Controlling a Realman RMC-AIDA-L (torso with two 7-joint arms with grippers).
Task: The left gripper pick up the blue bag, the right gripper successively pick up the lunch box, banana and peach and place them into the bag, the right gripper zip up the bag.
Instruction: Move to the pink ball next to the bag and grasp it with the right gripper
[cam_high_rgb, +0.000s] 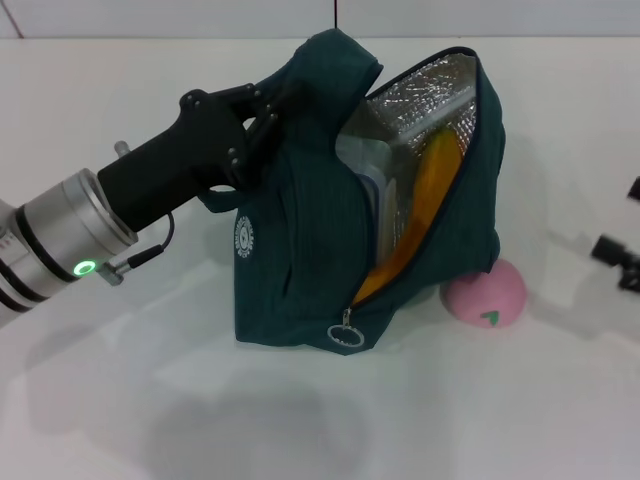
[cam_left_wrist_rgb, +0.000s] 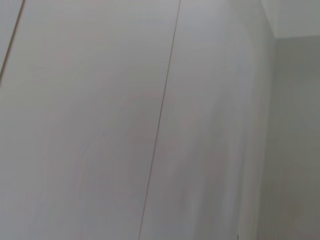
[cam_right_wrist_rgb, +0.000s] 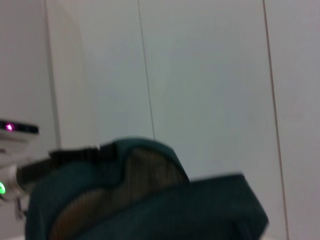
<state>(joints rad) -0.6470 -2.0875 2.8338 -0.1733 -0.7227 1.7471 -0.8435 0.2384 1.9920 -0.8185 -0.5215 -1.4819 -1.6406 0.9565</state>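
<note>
On the left, our left gripper (cam_high_rgb: 268, 112) is clamped on the upper back fabric of the bag (cam_high_rgb: 290, 250), holding its mouth propped open over the table (cam_high_rgb: 120, 400); that grip should stay steady, since any sag would narrow the opening. Inside the foil lining we see the lunch box (cam_high_rgb: 368, 165) standing against the near wall, and the banana (cam_high_rgb: 425, 205) leaning beside it, its tip down by the zip pull (cam_high_rgb: 346, 326); so we judge two items packed and the peach next. The peach (cam_high_rgb: 486, 295) sits on the table just beside the bag's lower right corner, touching or nearly so. At the far right edge our right gripper (cam_high_rgb: 622, 250) is only partly in view; its jaws stand wide open. To do this well, we would approach the peach from its free side, away from the bag, grasp it gently across the middle, lift clear of the rim, then lower it beside the banana.
</note>
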